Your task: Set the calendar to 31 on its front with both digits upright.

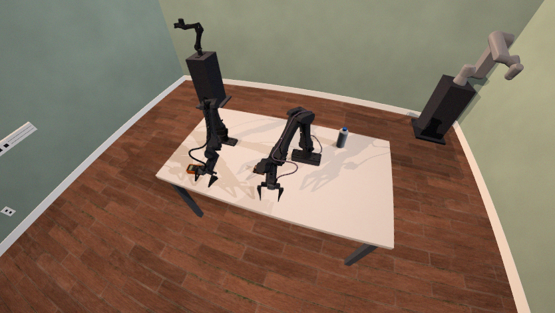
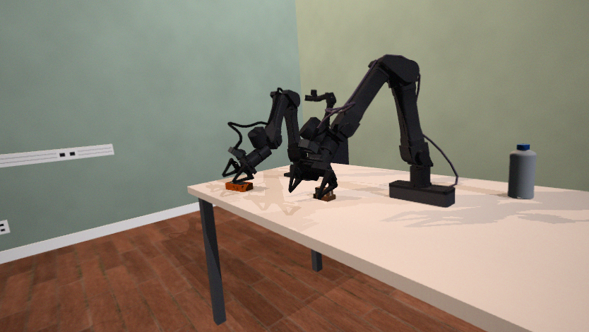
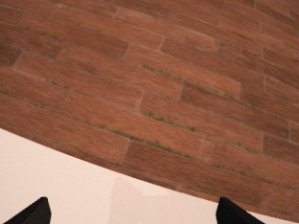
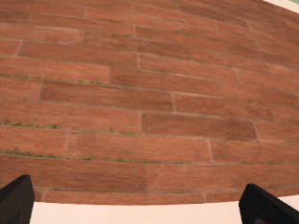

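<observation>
Can make out the brown calendar (image 1: pixel 255 172) (image 2: pixel 325 197) on the tabletop (image 1: pixel 337 202) (image 2: pixel 412 230) (image 3: pixel 38 177) (image 4: pixel 134 212), behind the open left end effector (image 1: pixel 269 200) (image 2: pixel 306 195) (image 3: pixel 134 208), partly hidden by its arm; cannot read digits. Can also see an orange meter (image 1: pixel 191 168) (image 2: pixel 239 186) near the right end effector (image 1: pixel 203 183) (image 2: pixel 229 178) (image 4: pixel 139 182), likewise open, and a bottle (image 1: pixel 341 138) (image 2: pixel 522 173) well apart.

top high, exterior low, wrists facing floor

Black angular arms trail looping cables, one set purplish.
</observation>
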`<state>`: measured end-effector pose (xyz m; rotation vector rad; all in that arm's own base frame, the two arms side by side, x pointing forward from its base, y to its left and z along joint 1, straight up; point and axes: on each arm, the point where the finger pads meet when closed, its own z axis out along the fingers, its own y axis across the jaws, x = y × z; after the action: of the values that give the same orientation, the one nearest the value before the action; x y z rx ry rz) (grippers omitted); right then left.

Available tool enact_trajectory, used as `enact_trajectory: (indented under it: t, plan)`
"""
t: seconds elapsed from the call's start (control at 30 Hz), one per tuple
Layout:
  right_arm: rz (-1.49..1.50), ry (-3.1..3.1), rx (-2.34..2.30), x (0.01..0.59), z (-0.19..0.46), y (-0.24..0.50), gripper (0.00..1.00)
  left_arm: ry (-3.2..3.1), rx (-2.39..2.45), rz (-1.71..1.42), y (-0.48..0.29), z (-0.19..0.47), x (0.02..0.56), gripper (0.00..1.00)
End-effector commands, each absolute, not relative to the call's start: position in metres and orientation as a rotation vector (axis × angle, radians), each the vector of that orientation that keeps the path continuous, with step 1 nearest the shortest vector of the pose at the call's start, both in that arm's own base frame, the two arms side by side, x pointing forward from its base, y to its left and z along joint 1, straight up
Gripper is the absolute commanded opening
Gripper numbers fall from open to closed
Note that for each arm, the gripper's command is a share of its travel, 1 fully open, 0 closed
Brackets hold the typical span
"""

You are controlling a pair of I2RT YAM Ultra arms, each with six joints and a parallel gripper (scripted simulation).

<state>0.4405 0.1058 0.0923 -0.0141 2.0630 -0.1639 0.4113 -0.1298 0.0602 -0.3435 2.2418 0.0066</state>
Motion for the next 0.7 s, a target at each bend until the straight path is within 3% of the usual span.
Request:
enact_trajectory:
  t: [0.0,0.67]
  plan:
    - [-0.156,2.045,-0.007,0.4429,0.0991,0.1067,1.0,2.226,-0.347,-0.005,-0.1311,0.0661,0.414,1.0]
    - [-0.142,2.072,-0.032,0.4385,0.0978,0.1123,1.0,2.266,-0.262,0.03,-0.1346,0.0621,0.4089,1.0]
